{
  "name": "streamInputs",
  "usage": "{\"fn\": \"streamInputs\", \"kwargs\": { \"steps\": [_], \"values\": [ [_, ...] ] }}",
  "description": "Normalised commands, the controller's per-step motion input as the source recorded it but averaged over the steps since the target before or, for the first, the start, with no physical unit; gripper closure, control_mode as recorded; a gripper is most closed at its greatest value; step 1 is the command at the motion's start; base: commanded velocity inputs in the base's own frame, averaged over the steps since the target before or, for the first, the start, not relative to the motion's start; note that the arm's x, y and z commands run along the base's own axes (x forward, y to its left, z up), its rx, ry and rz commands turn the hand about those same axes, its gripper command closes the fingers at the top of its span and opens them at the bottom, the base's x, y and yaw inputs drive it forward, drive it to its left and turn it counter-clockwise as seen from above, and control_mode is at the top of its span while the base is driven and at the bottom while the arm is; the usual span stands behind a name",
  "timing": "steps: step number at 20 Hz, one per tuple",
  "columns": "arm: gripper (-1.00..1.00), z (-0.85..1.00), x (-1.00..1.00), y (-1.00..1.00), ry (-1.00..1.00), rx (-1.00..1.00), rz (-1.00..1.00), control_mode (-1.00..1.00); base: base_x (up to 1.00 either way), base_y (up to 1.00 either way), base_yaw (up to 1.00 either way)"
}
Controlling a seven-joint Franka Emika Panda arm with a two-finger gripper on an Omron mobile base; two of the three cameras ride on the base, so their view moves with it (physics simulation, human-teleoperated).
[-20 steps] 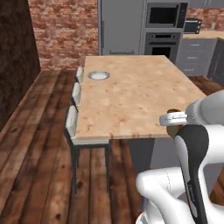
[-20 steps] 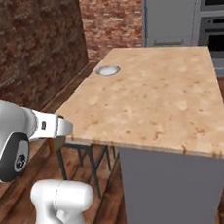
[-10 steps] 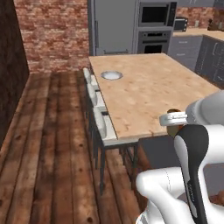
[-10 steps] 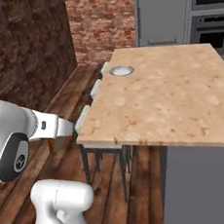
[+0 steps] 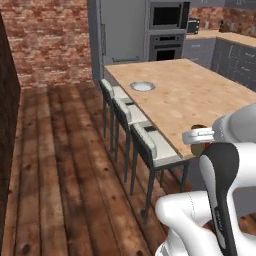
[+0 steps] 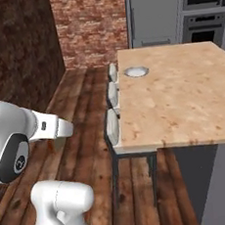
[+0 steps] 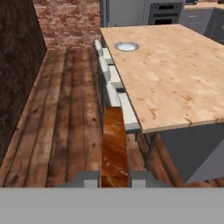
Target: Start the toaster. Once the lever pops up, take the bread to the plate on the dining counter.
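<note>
In the hand view my gripper (image 7: 114,180) is shut on the bread (image 7: 114,140), a tan slice with brown crust seen edge-on, reaching away from the fingertips above the wooden floor. A brown bit of the bread (image 5: 199,147) also peeks from behind my hand in the left base view. The plate (image 7: 127,46) (image 5: 142,86) (image 6: 136,72) lies far off, near the far left edge of the dining counter (image 7: 170,74) (image 5: 205,100) (image 6: 181,97). The toaster is out of view.
Three white-seated stools (image 7: 114,92) (image 5: 150,142) (image 6: 113,126) line the counter's near-left side. A grey fridge (image 5: 122,30) and wall ovens (image 5: 167,27) stand behind it. A dark brick wall (image 7: 19,65) borders the open wooden floor (image 5: 65,165) on the left.
The whole picture has shifted in both base views, so the base has moved. The counter now lies further right, with more floor in view. The bread stays in my gripper.
</note>
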Motion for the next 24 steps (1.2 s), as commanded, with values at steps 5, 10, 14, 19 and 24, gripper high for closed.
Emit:
{"fn": "streamInputs", "kwargs": {
  "steps": [5,10,14,19,24],
  "values": [
    [1.0,0.0,0.0,0.0,0.0,0.0,0.0,1.0,0.43,0.8,-0.46],
    [1.0,0.0,0.0,0.0,0.0,0.0,0.0,1.0,0.32,0.78,-0.61],
    [1.0,0.0,0.0,0.0,0.0,0.0,0.0,1.0,0.36,0.95,-0.63],
    [1.0,0.0,0.0,0.0,0.0,0.0,0.0,1.0,0.3,1.0,-0.61],
    [1.0,0.0,0.0,0.0,0.0,0.0,0.0,1.0,0.12,1.0,-0.54]
  ]
}}
